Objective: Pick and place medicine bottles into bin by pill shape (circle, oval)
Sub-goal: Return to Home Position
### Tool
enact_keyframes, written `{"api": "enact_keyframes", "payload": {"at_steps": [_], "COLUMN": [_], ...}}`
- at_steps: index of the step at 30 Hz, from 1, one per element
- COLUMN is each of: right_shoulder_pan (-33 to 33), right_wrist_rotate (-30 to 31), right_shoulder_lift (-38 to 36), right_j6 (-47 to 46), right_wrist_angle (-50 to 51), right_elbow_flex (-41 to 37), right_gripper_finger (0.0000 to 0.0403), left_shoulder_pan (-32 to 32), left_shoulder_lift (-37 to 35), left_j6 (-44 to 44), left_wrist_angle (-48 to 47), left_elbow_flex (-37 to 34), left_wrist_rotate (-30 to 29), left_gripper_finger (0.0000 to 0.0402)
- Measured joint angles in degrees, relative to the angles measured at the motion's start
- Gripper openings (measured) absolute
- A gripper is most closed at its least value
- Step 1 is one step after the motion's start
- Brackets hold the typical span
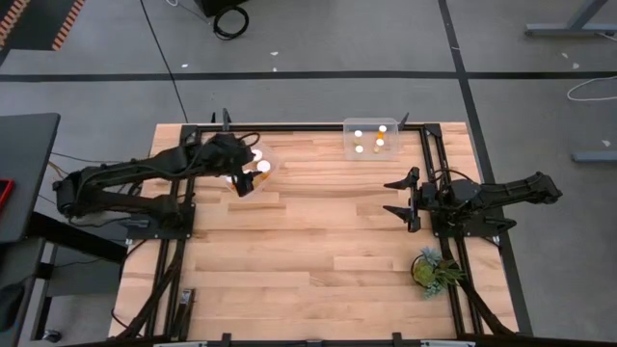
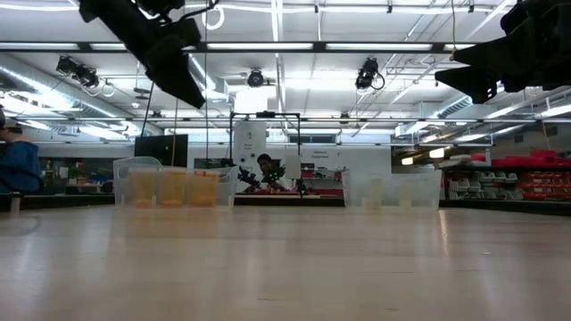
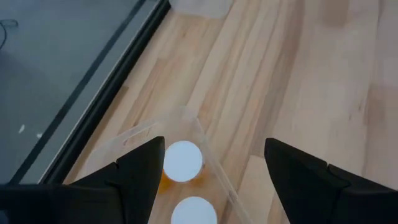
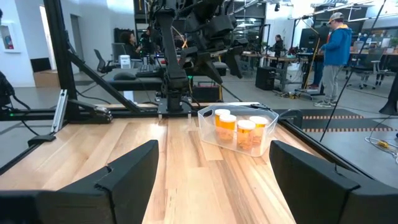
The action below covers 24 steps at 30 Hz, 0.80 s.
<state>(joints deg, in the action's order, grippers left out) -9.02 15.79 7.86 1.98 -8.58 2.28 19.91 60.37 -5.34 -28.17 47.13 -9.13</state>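
The medicine bottles, orange with white caps, all stand in two clear bins. The left bin (image 1: 262,160) holds a few bottles (image 3: 183,160), also seen as a group of bottles (image 4: 237,132) in the right wrist view. The far bin (image 1: 371,139) holds several bottles (image 1: 359,147). My left gripper (image 3: 214,149) hangs open above the left bin's near side (image 1: 243,185), tilted downward, with nothing between its fingers. My right gripper (image 1: 409,198) waits open at the table's right, pointing level toward the left (image 4: 214,152).
A small green potted plant (image 1: 432,270) stands near the right arm's base. Bare wooden tabletop (image 1: 318,241) spreads between the arms. A black frame edges the table. People stand in the room beyond (image 4: 336,46).
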Motion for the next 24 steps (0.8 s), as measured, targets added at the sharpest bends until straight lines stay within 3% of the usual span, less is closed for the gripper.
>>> {"api": "enact_keyframes", "payload": {"at_steps": [24], "right_shoulder_pan": [-0.02], "right_wrist_rotate": [0.0], "right_shoulder_lift": [0.0], "right_j6": [0.0], "right_wrist_angle": [-0.02], "right_elbow_flex": [0.0], "right_gripper_finger": [0.0314], "left_shoulder_pan": [-5.08], "left_shoulder_lift": [-30.55], "left_j6": [7.75], "left_wrist_angle": [19.97], "left_elbow_flex": [-20.1], "left_wrist_rotate": [-0.04], "left_gripper_finger": [0.0286]}}
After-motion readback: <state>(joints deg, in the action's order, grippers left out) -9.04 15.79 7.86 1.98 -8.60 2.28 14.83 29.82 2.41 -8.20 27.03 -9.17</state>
